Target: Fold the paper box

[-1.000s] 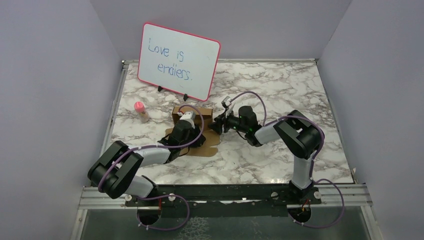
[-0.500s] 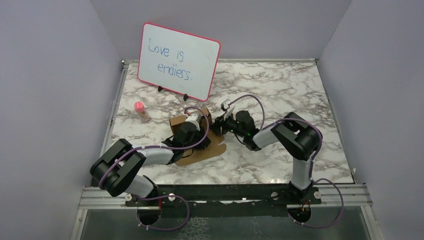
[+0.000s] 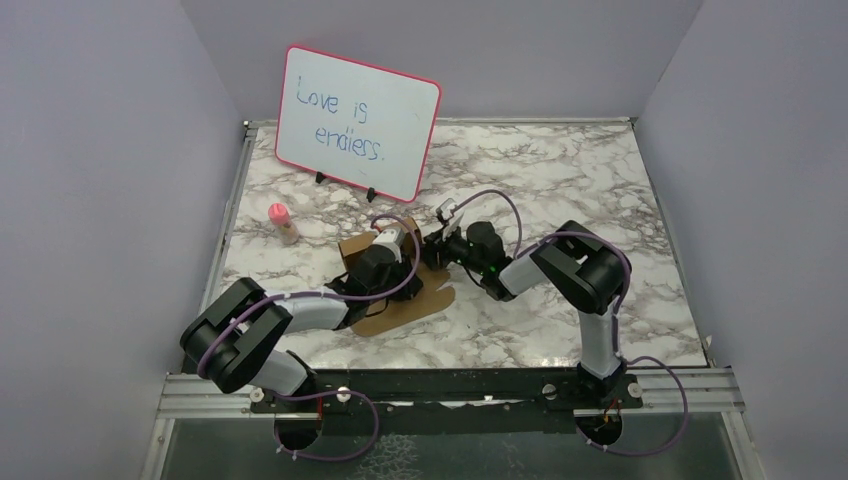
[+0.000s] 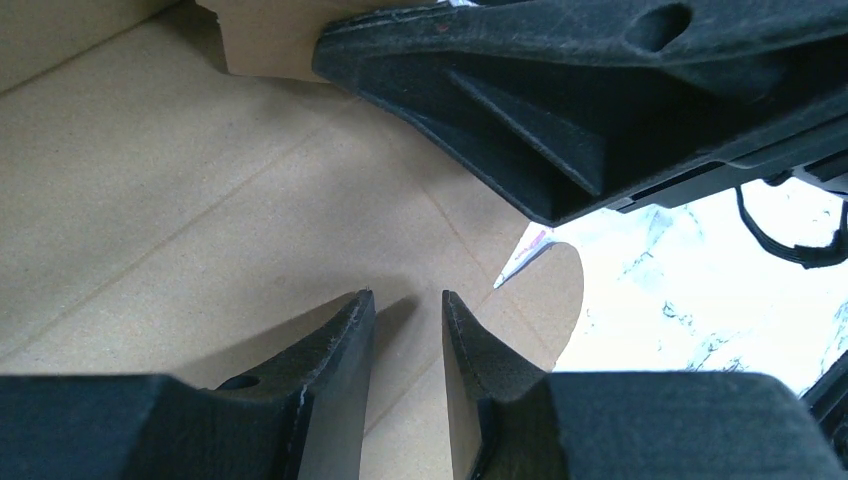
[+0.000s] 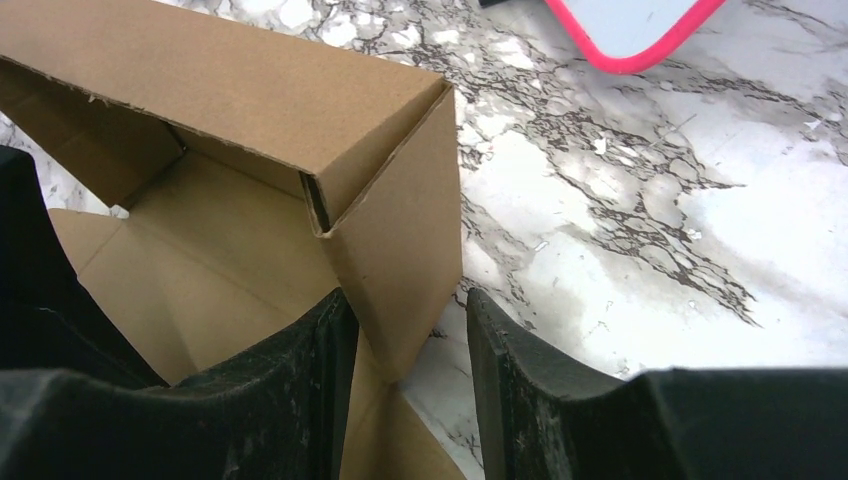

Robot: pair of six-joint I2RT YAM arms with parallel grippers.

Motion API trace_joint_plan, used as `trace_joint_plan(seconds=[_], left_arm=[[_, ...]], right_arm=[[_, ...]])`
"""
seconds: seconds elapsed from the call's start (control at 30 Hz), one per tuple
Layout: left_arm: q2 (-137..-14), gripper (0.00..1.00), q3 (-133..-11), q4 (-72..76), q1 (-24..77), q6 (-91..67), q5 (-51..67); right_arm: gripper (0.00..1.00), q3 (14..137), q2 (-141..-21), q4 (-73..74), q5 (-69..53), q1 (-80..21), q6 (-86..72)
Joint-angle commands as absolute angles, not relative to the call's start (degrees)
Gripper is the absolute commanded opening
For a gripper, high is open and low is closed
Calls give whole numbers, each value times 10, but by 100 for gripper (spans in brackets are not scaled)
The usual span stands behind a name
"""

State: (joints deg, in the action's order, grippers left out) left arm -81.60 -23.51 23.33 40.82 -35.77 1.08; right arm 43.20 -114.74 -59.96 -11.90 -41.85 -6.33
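Whiteboard (image 3: 358, 122) "Love is endless" behind box (image 3: 415, 300)

Left arm (image 3: 300, 312) and right arm (image 3: 560, 262): pale grey-white link shells between bulky black joint housings. A purple cable (image 3: 497, 194) runs along each arm to the wrist behind the jaws. A small white module sits just behind each set of jaws. A green indicator light (image 3: 491, 268) shows on the right arm's black housing behind its jaws. Fingers (image 4: 320, 400) are matte black, wedge-shaped and rough-textured, one with a round hole. Both bases sit on a black rail (image 3: 450, 380) backed by silver extrusion.
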Motion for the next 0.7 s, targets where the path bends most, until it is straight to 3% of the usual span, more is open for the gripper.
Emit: trace_joint_plan(seconds=[0.0,0.2,0.4,0.67], left_arm=[[-802,32,-231,204,417,-352,37],[-741,39,-250,167,417,-349,39],[-664,54,-300,82,417,-329,38],[-622,57,-414,-67,398,-280,6]], right_arm=[[47,437,-1165,-638,-120,-427,-41],[46,425,-1174,-656,-113,-430,-27],[45,423,-1177,-665,-109,-431,-19],[45,431,-1182,-670,-125,-431,-7]])
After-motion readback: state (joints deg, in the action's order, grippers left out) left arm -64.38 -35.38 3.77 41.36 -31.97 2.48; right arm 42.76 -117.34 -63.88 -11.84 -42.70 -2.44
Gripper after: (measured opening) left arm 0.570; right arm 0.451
